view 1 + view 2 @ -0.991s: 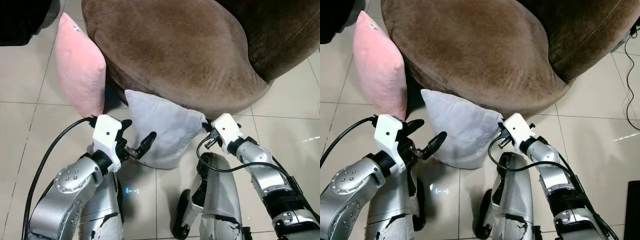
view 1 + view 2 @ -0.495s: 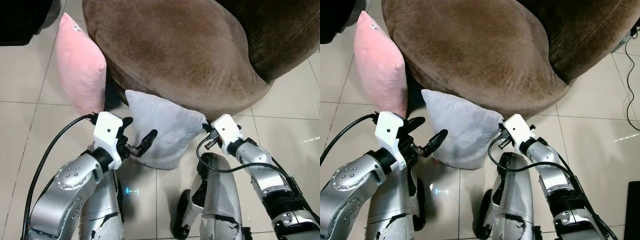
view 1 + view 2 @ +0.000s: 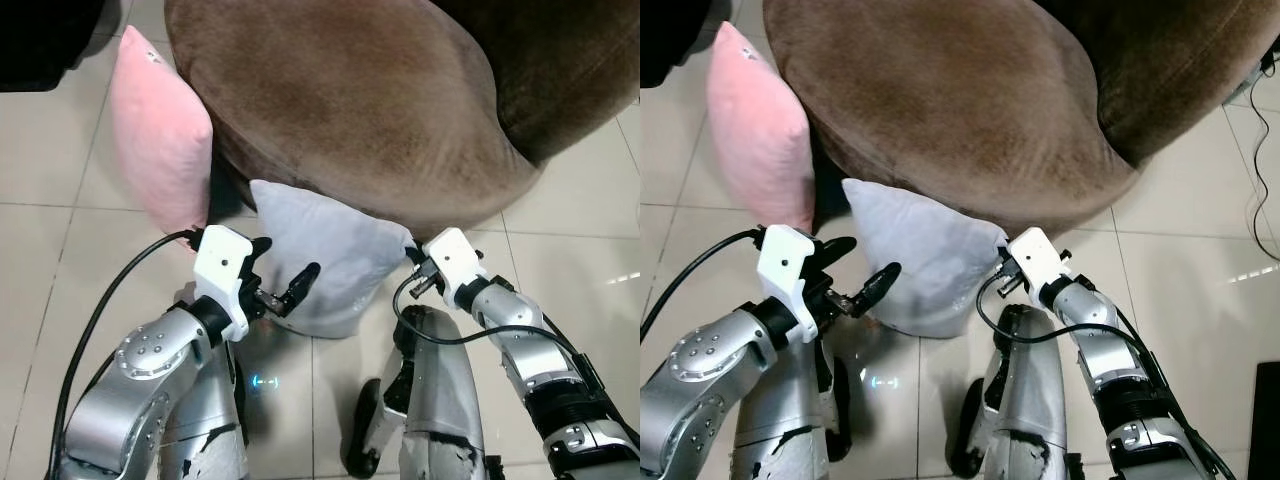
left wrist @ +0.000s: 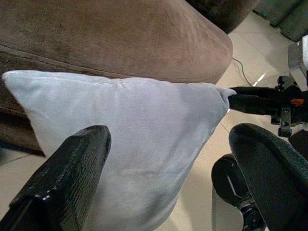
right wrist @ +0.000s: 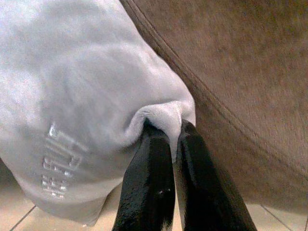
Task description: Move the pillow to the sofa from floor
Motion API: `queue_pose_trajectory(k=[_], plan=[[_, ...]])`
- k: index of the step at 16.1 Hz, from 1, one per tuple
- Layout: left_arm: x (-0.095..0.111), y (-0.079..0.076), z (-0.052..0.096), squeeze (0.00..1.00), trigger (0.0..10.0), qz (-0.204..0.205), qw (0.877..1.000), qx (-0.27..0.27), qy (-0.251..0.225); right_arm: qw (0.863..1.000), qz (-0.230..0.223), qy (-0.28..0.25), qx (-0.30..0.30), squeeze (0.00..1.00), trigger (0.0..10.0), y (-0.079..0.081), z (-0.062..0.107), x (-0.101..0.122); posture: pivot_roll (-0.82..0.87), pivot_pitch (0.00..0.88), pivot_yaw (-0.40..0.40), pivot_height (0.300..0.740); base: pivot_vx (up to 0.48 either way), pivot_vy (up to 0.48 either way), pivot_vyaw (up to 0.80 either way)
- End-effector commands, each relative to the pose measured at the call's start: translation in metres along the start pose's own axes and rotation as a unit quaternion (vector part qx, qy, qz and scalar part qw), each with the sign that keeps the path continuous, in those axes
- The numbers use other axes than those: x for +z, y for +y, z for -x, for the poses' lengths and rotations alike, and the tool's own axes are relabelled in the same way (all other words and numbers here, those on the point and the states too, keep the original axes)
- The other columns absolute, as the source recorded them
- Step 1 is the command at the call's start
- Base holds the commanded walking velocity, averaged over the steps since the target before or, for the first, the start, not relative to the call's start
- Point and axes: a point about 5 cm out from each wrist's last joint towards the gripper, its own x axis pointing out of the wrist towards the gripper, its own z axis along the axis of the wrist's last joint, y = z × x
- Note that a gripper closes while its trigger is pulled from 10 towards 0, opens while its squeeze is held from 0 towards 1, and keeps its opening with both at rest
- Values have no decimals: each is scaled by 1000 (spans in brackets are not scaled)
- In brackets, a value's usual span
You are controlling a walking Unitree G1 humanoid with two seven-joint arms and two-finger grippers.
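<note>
Tiles (image 3: 60, 260) carry grey pillow (image 3: 330, 260) against brown sofa (image 3: 370, 100).

A pink pillow (image 3: 160, 135) stands upright on the tiled floor (image 3: 50, 260), leaning against the seat beside it. A thin black cable (image 3: 1262, 160) lies on the tiles at the far right. A dark object (image 3: 45, 40), possibly furniture, occupies the upper left corner.

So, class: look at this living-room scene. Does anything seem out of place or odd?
Yes. Two pillows are off the sofa: a grey pillow and a pink pillow stand on the tiled floor, propped against its base. The right gripper pinches the grey pillow's corner.
</note>
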Motion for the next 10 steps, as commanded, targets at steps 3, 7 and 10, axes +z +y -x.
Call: queue_pose_trajectory(k=[3,7,10], plan=[[-4,-9,-2,0,10000,-1,1000,-21,10,999,-15,29,-6,0,10000,0,10,-16,165,339,-163,483,0,0,-473],[-6,-10,-3,0,10000,-4,1000,-24,15,999,-17,30,-5,0,10000,1,10,-16,165,335,-162,495,0,0,-470],[-7,-9,-4,0,10000,-7,999,-26,17,999,-18,32,-3,0,10000,2,10,-17,167,329,-159,499,0,0,-473]])
